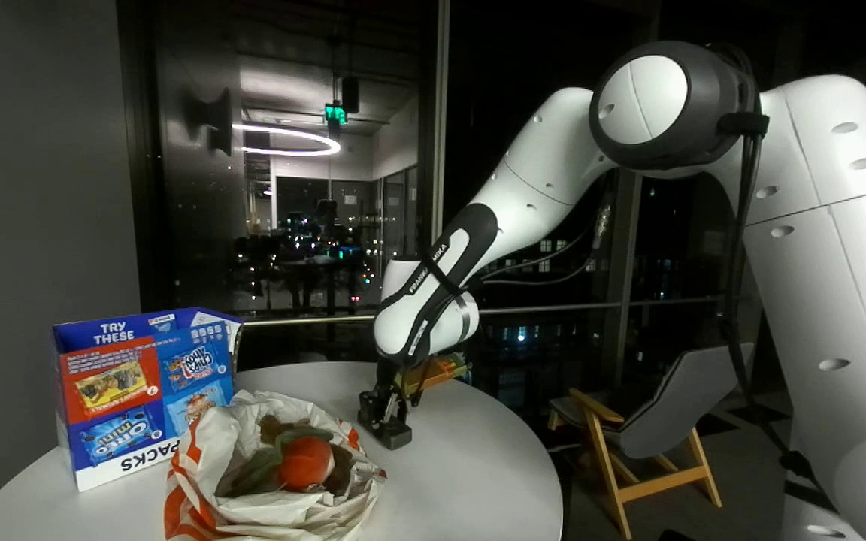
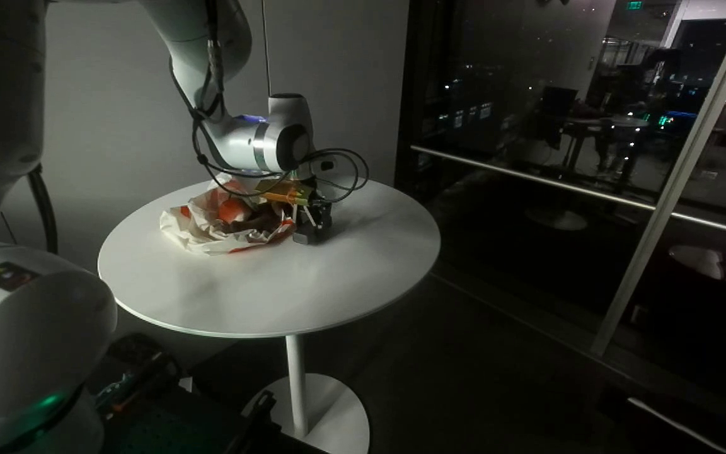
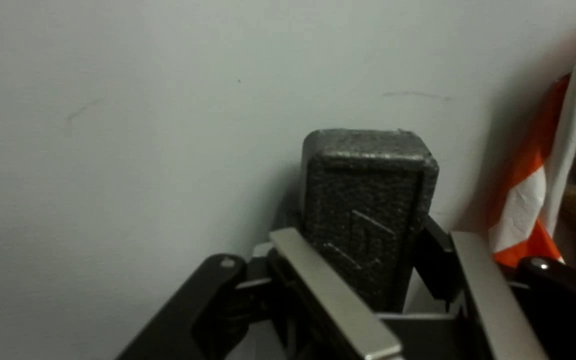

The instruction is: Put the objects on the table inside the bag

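- One round white table (image 2: 312, 290) on a thin post (image 2: 298, 384) and round foot (image 2: 338, 403); we get a grey wall (image 1: 34, 188) and dark windows (image 2: 476, 252) around it.
- Dim room, night lights in the glass, metal rail (image 2: 527, 176) running along it.
- Grey chair (image 1: 673, 409) with wooden frame, apart from the table.
- Pale wrinkly bag (image 1: 290, 518), orange-red print, on the table, mouth up; red fruit (image 1: 305, 463) inside, brownish stuff around it too dim for us to name.
- Blue carton (image 1: 143, 406) upright just beside the bag; touching or not, we can't tell.
- Gripper (image 3: 365, 240) near the bag, fingers clamped on a dark grey block (image 3: 363, 195), outside the bag, low over the tabletop; contact with it unclear.
- White arm (image 1: 538, 173) arches over the rim.
- Edges: in an exterior view we see bag and gripper toward the far side, wide white stretch to the near rim, more toward the right rim.
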{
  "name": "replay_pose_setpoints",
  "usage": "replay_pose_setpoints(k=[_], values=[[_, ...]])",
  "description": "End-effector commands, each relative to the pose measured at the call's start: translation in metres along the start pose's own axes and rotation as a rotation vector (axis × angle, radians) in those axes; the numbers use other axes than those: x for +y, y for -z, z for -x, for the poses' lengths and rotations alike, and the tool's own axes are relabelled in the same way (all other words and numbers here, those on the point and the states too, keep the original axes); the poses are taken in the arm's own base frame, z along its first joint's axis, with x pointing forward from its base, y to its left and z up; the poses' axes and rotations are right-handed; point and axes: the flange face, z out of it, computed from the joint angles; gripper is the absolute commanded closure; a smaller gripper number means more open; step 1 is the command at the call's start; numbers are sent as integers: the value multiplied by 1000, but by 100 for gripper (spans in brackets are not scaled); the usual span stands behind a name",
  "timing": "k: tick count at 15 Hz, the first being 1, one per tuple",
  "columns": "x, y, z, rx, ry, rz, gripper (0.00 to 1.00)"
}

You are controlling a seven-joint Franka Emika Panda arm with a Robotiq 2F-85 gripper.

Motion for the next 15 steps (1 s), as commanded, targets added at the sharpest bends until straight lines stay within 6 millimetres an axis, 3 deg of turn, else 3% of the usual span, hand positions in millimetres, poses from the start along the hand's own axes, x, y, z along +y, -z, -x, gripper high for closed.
replay_pose_setpoints(k=[1,5,12,15], values=[[-14,39,5,107,56,-2,70],[-38,66,19,226,221,20,70],[-125,79,67,315,540,-118,70],[-148,95,80,374,667,-110,70]])
